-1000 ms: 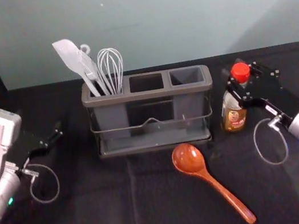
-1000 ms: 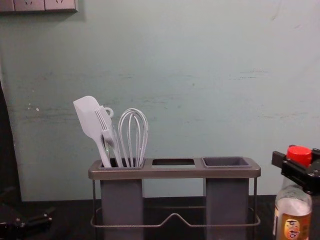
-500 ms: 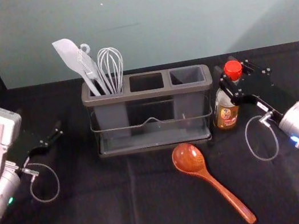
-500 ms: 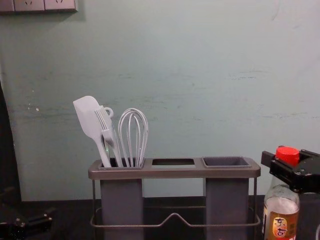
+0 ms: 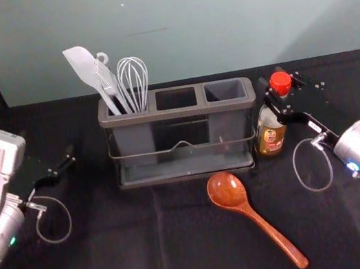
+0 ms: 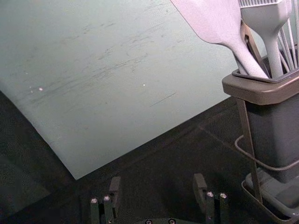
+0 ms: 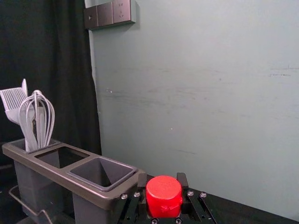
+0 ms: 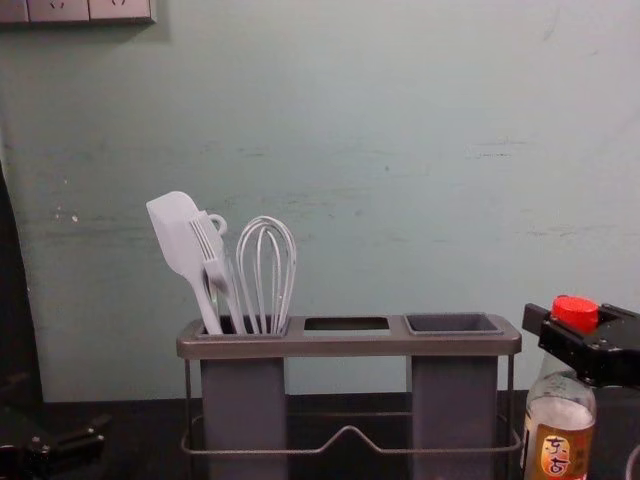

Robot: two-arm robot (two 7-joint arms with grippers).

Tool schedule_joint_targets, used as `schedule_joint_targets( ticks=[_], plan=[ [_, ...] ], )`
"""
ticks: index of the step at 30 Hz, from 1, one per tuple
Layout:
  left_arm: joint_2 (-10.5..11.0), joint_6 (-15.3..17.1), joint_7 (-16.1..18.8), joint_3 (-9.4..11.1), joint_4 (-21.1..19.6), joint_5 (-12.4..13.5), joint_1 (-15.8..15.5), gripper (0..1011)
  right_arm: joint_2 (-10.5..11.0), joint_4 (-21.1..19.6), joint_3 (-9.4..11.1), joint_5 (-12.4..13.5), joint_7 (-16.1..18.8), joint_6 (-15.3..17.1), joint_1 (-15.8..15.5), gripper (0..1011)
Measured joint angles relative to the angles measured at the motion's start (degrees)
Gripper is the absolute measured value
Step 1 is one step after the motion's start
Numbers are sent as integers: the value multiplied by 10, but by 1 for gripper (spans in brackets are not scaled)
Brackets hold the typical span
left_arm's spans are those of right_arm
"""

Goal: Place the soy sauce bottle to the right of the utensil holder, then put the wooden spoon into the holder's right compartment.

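One clear glass soy sauce bottle (image 5: pixel 272 133), red cap, orange label (image 8: pixel 560 452) reading "东古", upright just right of one grey three-compartment utensil holder (image 5: pixel 176 113). Right gripper (image 5: pixel 283 94): fingers clamped on bottle's top. Left gripper (image 5: pixel 71 155) parked far left, fingers apart. One brown wooden spoon (image 5: pixel 227 190) lies in front.

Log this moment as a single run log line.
right hand: closed on soy sauce bottle, right of utensil holder | wooden spoon: on table | left hand: open, empty
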Motion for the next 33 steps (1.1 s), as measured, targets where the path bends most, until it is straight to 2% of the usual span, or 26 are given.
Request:
schedule_joint_targets(
  ticks=[16,17,23,25,28,33],
  plan=[
    [0,0,0,0,0,0,0,1000,3,8,7,-1,-5,-5,-4,396],
    [0,0,0,0,0,0,0,1000,3,9,8,-1,-5,-6,-5,457],
    [0,0,0,0,0,0,0,1000,2,5,14,1,-9,-6,-10,622],
    [0,0,0,0,0,0,0,1000,2,1,15,1,-10,-6,-12,704],
    [0,0,0,0,0,0,0,1000,5,-17,21,1,-14,-5,-19,815],
    [0,0,0,0,0,0,0,1000,11,-46,28,0,-21,-1,-32,935]
  ],
)
